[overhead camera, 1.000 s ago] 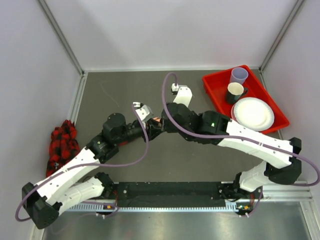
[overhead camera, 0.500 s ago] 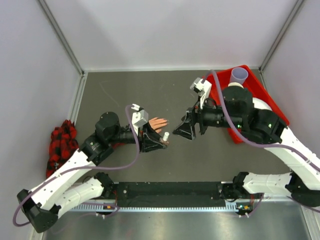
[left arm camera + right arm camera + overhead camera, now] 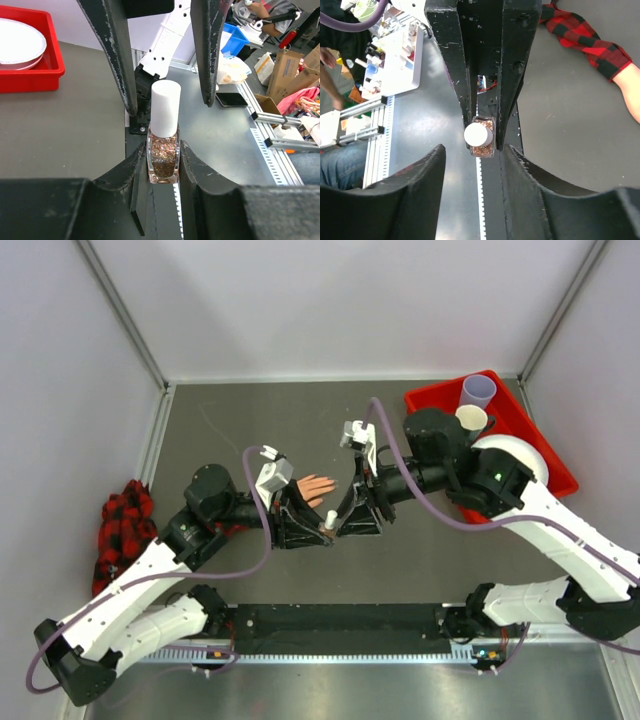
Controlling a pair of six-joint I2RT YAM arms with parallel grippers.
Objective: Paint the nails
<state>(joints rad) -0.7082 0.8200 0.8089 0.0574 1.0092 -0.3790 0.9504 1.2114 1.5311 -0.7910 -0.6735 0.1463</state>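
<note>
A small nail polish bottle (image 3: 163,157) of coppery glitter with a white cap (image 3: 165,107) stands upright, and my left gripper (image 3: 162,150) is shut on its glass body. My right gripper (image 3: 473,149) faces it, open, one finger on each side of the cap (image 3: 478,134) without touching it. In the top view the two grippers (image 3: 312,525) (image 3: 347,518) meet around the bottle (image 3: 330,519) at mid-table. The peach mannequin hand (image 3: 318,487) lies flat just behind them; its nails are too small to make out. Its plaid sleeve (image 3: 580,35) and forearm (image 3: 630,95) show in the right wrist view.
A red tray (image 3: 415,405) at the back right holds a lilac cup (image 3: 478,390), a dark mug (image 3: 470,418) and a white plate (image 3: 515,455) partly under my right arm. Red-and-black plaid fabric (image 3: 125,525) is bunched at the left edge.
My right arm pulled away toward the tray and opened wide, then swung back left; its jaws have narrowed around the cap. The left gripper kept hold of the bottle.
</note>
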